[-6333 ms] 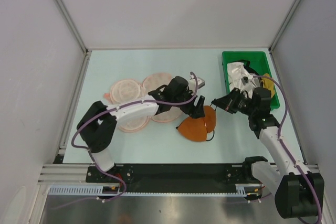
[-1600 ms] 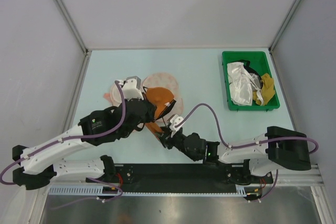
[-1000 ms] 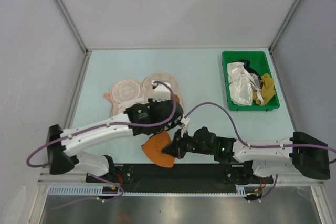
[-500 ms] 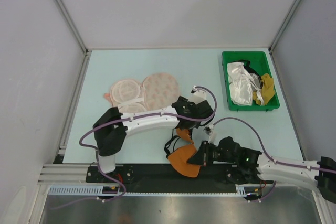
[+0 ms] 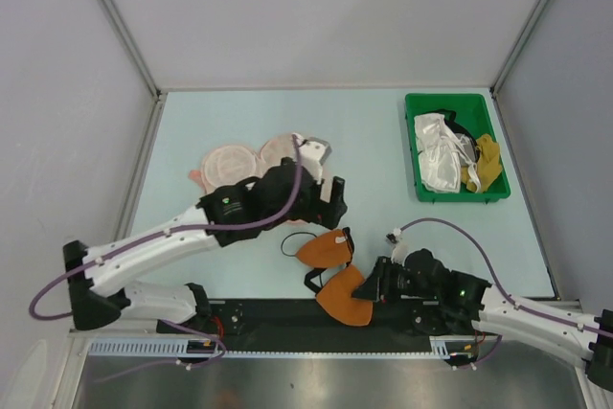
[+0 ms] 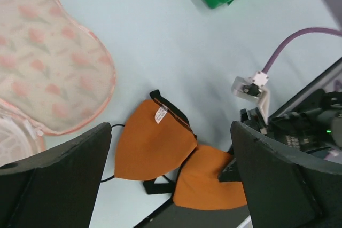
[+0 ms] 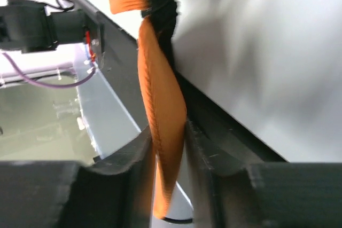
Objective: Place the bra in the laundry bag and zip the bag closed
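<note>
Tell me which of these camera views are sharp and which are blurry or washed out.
Top external view: evenly lit and sharp, only soft shadows under the arms. Left wrist view: the bra is crisp, the near fingers dark and featureless. Right wrist view: worst; bra fabric close up and soft, the pale surface at right smeared, upper left blown out white.

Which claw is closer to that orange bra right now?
Right. The right claw has one cup of the bra between its fingers; the left claw hangs open above the other cup, apart.
</note>
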You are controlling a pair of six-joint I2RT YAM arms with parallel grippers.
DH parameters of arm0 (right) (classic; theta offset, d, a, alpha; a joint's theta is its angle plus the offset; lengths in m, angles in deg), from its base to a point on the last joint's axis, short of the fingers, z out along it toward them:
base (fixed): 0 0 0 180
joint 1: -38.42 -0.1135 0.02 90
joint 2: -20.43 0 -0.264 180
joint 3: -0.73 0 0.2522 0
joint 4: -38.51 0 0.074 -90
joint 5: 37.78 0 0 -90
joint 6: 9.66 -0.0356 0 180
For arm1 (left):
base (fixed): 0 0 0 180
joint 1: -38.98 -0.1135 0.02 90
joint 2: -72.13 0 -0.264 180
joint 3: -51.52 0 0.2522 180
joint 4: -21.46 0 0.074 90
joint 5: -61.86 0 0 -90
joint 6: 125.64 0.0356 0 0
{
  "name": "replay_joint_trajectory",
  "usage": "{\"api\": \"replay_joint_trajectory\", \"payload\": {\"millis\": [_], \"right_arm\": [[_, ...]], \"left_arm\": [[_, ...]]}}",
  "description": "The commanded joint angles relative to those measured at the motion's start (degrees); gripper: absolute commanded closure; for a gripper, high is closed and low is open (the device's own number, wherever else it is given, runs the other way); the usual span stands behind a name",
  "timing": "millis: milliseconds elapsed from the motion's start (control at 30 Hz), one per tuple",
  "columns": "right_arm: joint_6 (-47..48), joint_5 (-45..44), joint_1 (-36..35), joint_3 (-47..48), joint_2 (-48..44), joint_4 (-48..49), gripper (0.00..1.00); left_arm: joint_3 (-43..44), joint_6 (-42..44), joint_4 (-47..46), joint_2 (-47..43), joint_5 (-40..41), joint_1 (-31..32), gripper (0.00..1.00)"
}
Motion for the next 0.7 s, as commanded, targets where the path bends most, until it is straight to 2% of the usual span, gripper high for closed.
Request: {"api": "replay_joint_trajectory", "payload": {"millis": [0,67,133,233,267,333,367,467,533,667], "right_arm": [[1.3,-0.7,0.8,1.5,2.6,-8.1,0.61],[2.9,-2.0,0.8,3.7,4.3,-10.4,0.51],[3.9,-2.2,0.8,4.5,5.2,-10.9,0.47],[3.9,-1.7,0.8,3.7,6.2,-10.3,0.5],[3.2,-1.4,0.8,3.3,6.1,-10.2,0.54],[2.8,-1.6,0.8,2.5,5.5,-11.0,0.55],[2.7,-2.2,0.8,2.5,4.5,-12.5,0.56],[2.5,-4.1,0.7,2.9,2.7,-14.8,0.61],[2.1,-4.5,0.8,2.3,1.5,-14.5,0.62],[1.2,-5.0,0.9,1.2,1.6,-13.9,0.63]], "left_arm": [[-11.1,-7.1,-5.0,-4.5,-9.5,-3.8,0.03],[-15.4,-8.1,-7.1,-4.7,-12.0,-4.7,0.05],[-17.1,-6.3,-8.4,-3.3,-15.9,-5.1,0.07],[-17.9,-1.3,-12.5,-0.8,-19.6,-6.1,0.09],[-17.3,0.1,-14.2,-0.1,-20.4,-6.7,0.09],[-14.0,6.5,-15.5,3.5,-21.4,-6.9,0.08],[-11.3,10.6,-12.3,5.9,-20.7,-7.0,0.07],[-3.1,14.8,-6.2,14.0,-16.1,-7.4,0.04],[-0.1,14.5,-3.2,18.7,-16.4,-8.8,0.04],[-2.6,11.5,-6.5,21.4,-20.1,-11.0,0.02]]}}
